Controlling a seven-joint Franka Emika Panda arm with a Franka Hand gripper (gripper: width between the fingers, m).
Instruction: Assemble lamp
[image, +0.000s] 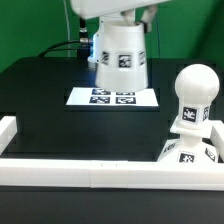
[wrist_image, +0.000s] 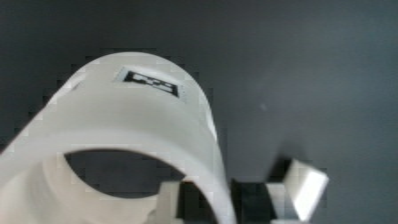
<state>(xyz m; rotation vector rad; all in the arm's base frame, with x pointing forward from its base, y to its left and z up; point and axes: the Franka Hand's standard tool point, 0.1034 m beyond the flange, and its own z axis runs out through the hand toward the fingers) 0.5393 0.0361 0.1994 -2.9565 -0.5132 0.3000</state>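
Over marker board, shade (grip unclear)

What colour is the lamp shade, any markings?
White, with black square tags on its side. The shade shows best in the exterior view.

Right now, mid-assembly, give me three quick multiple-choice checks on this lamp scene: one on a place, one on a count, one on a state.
1. Where is the bulb?
A. Standing on the base
B. Lying on the marker board
C. Inside the shade

2. How many lamp parts show in the exterior view?
A. One
B. Two
C. Three

3. What state is the shade in?
A. Set over the bulb
B. Lifted under the gripper, above the marker board
C. Lying flat on the table

Answers:
1. A, the bulb stands upright on the base at the exterior view's right.
2. C, shade, bulb and base are all visible.
3. B, the shade hangs beneath the gripper, clear of the bulb.
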